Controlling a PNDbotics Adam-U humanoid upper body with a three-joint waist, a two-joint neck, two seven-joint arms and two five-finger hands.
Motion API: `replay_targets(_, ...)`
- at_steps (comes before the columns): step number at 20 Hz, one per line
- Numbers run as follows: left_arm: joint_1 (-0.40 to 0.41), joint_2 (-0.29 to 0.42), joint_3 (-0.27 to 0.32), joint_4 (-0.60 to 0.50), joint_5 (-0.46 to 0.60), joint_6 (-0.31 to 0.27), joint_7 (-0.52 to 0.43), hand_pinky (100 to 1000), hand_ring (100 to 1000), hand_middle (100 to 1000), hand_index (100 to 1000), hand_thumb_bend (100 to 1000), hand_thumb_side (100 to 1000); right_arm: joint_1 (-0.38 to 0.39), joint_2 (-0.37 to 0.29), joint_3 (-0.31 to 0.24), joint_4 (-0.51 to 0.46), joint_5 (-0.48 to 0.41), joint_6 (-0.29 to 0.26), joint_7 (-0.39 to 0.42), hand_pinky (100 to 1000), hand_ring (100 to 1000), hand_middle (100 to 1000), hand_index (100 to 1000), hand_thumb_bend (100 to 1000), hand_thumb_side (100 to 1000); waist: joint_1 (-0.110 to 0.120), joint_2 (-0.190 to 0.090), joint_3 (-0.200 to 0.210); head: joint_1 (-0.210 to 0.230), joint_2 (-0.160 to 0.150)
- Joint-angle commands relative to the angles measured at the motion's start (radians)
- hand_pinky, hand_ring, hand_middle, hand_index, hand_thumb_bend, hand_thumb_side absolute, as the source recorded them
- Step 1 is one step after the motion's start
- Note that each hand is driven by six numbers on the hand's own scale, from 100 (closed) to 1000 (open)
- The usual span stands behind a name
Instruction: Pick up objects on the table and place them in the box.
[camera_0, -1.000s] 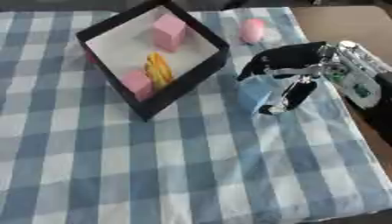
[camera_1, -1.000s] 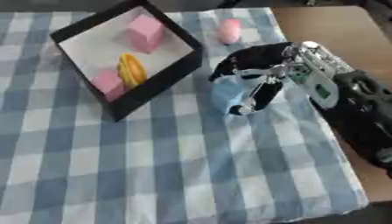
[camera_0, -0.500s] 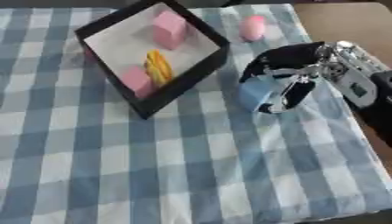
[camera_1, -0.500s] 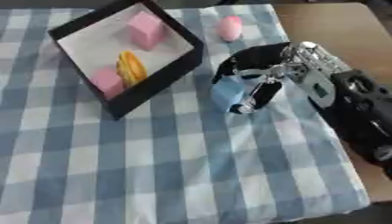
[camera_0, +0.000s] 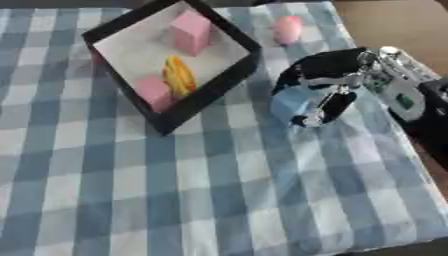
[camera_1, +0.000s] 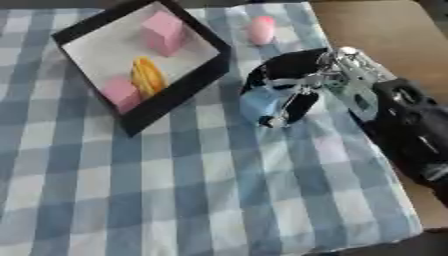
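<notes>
Blue-and-white checked cloth (camera_0: 201, 190) covered the tabletop (camera_1: 367, 25), whose bare brown surface showed only at the far right corner. A black-walled box (camera_0: 214, 82) with a pale floor sat askew toward the far left, one corner pointing at the robot. Inside it were a pink block (camera_0: 192, 31) near the far side, a yellow banana-shaped piece (camera_0: 179, 76) in the middle, and a second pink block (camera_0: 154, 92) close to the near-left wall. Outside the box, a small pink rounded object (camera_0: 287, 29) lay on the cloth just beyond the box's right corner, apart from the wall. The right hand (camera_0: 325, 75) came in from the right, black with silver and pale-green parts at the wrist, and sat just right of the box's near-right wall. Its fingers (camera_1: 297, 107) were curled down around a light blue object (camera_1: 260, 101), which rested low at the cloth; the blue piece appeared to be enclosed between fingers and thumb, though the blur made it hard to tell whether it was lifted clear of the cloth or touching it. The object's shape could be made out as a cube-shaped, pale blue block. The dark forearm (camera_1: 420, 135) ran off toward the right edge.
</notes>
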Motion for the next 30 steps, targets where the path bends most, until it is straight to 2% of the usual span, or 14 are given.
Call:
replay_targets(1, -0.004, 0.013, 0.010, -0.010, -0.006, -0.001, -0.003, 899, 712, 675, 888, 100, 689, -0.010, -0.023, -0.013, 0.012, -0.010, -0.069, 0.058, 888, 810, 758, 848, 154, 451, 0.016, 0.006, 0.003, -0.007, -0.002)
replay_targets(6, -0.002, 0.012, 0.011, -0.009, -0.007, -0.002, -0.004, 900, 712, 674, 888, 100, 688, -0.010, -0.024, -0.014, 0.018, -0.025, -0.064, 0.050, 874, 787, 748, 840, 128, 433, 0.018, 0.008, 0.003, -0.008, -0.002)
replay_targets(7, -0.003, 0.012, 0.011, -0.009, -0.007, -0.002, -0.004, 900, 712, 673, 888, 100, 688, -0.009, -0.024, -0.015, 0.019, -0.029, -0.062, 0.048, 860, 769, 734, 825, 103, 414, 0.018, 0.008, 0.003, -0.009, -0.002)
replay_targets(12, -0.002, 0.012, 0.011, -0.008, -0.008, -0.002, -0.004, 901, 712, 674, 888, 100, 688, -0.011, -0.028, -0.021, 0.011, -0.074, -0.046, 0.021, 812, 695, 658, 751, 100, 361, 0.018, 0.006, 0.000, -0.009, -0.002)
replay_targets(20, -0.004, 0.020, 0.007, -0.014, -0.010, -0.006, -0.007, 899, 714, 678, 888, 100, 679, -0.023, -0.067, -0.040, -0.077, -0.165, 0.016, -0.116, 739, 577, 534, 596, 100, 287, 0.018, -0.004, 0.000, 0.008, -0.002)
replay_targets(24, -0.003, 0.021, 0.004, -0.019, -0.016, -0.010, -0.008, 899, 716, 681, 888, 100, 674, -0.028, -0.101, -0.044, -0.152, -0.211, 0.055, -0.169, 721, 553, 506, 561, 100, 273, 0.016, -0.012, 0.005, 0.017, -0.002)
replay_targets(25, -0.003, 0.021, 0.003, -0.019, -0.020, -0.010, -0.008, 899, 717, 683, 888, 100, 674, -0.029, -0.108, -0.045, -0.168, -0.222, 0.063, -0.178, 717, 550, 508, 558, 100, 538, 0.015, -0.013, 0.007, 0.016, -0.002)
replay_targets(26, -0.002, 0.022, 0.003, -0.020, -0.024, -0.011, -0.008, 900, 717, 683, 888, 100, 671, -0.032, -0.116, -0.049, -0.185, -0.233, 0.073, -0.188, 715, 548, 501, 555, 100, 269, 0.013, -0.016, 0.007, 0.015, -0.002)
replay_targets(30, -0.016, 0.022, 0.002, -0.022, -0.026, -0.022, -0.005, 901, 724, 689, 888, 100, 661, -0.047, -0.139, -0.057, -0.224, -0.265, 0.111, -0.206, 719, 548, 500, 553, 100, 266, 0.007, -0.030, 0.018, -0.003, -0.002)
